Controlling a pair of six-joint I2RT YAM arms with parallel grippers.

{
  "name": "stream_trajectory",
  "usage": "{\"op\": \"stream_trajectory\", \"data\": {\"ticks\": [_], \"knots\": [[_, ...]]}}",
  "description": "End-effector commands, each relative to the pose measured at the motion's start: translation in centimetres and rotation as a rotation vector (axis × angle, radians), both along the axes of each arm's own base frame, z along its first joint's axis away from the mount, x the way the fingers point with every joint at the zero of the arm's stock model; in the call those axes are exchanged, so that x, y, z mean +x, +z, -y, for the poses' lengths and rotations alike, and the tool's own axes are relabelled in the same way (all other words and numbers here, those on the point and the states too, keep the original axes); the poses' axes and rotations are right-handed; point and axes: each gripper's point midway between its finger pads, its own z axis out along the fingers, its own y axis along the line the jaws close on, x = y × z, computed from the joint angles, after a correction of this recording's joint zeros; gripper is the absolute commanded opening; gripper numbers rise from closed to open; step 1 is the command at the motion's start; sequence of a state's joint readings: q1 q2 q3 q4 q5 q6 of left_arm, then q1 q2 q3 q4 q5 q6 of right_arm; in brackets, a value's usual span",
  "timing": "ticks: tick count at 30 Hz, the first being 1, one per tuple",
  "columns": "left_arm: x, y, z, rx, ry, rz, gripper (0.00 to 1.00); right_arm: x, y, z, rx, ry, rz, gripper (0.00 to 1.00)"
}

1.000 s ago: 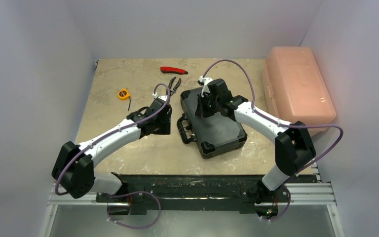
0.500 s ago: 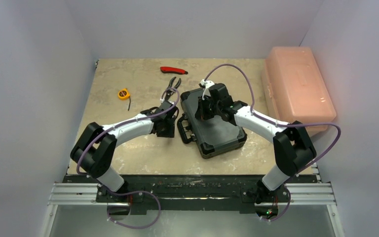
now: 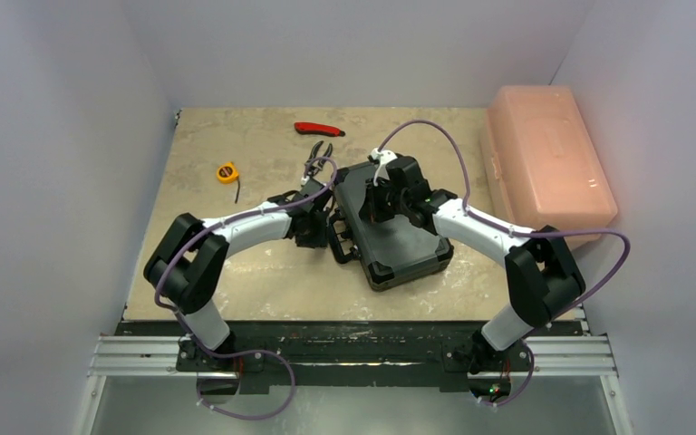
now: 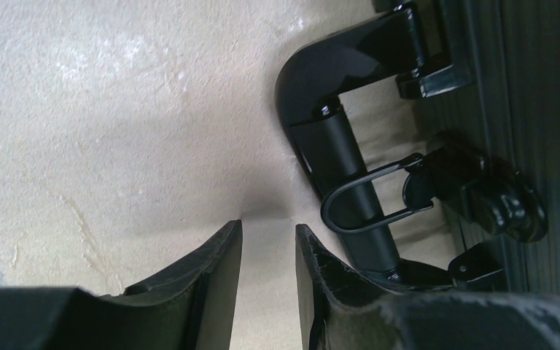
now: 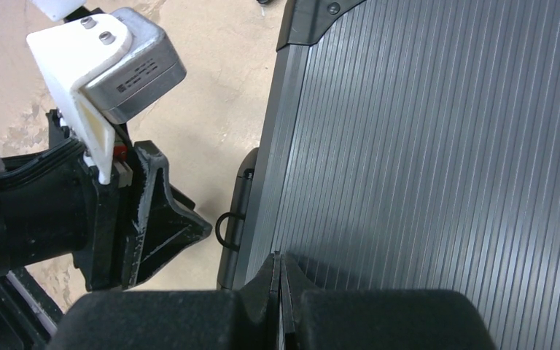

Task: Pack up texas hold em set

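Ribbed black briefcase (image 3: 410, 243), handle (image 4: 350, 189) beside narrowly parted empty left gripper (image 4: 268, 227), right gripper (image 5: 278, 266) closed, perhaps touching lid (image 5: 445, 146)

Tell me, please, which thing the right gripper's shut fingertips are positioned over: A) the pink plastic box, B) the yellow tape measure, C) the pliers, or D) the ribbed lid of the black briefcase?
D: the right wrist view shows the right gripper, its fingertips pressed together, directly over the ribbed lid of the closed black briefcase, near the handle-side edge.
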State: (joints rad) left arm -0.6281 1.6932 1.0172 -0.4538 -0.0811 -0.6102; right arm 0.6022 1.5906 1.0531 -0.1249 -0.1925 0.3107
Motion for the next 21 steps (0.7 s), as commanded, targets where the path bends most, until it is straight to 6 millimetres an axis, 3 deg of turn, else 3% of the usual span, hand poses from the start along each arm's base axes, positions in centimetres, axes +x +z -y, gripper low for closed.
{"op": "stream_trajectory", "data": {"ticks": [1, 12, 21], "knots": [[2.0, 0.8, 1.6, -0.053, 0.011, 0.031, 0.32, -2.5, -3.7, 2.1, -0.108, -0.012, -0.112, 0.00], [2.5, 1.4, 2.4, -0.089, 0.000, 0.053, 0.32, -2.5, -3.7, 2.1, -0.111, -0.012, -0.116, 0.00], [2.5, 3.8, 3.1, -0.169, -0.016, 0.110, 0.32, -2.6, -3.6, 2.1, -0.107, -0.009, -0.116, 0.00]]}}
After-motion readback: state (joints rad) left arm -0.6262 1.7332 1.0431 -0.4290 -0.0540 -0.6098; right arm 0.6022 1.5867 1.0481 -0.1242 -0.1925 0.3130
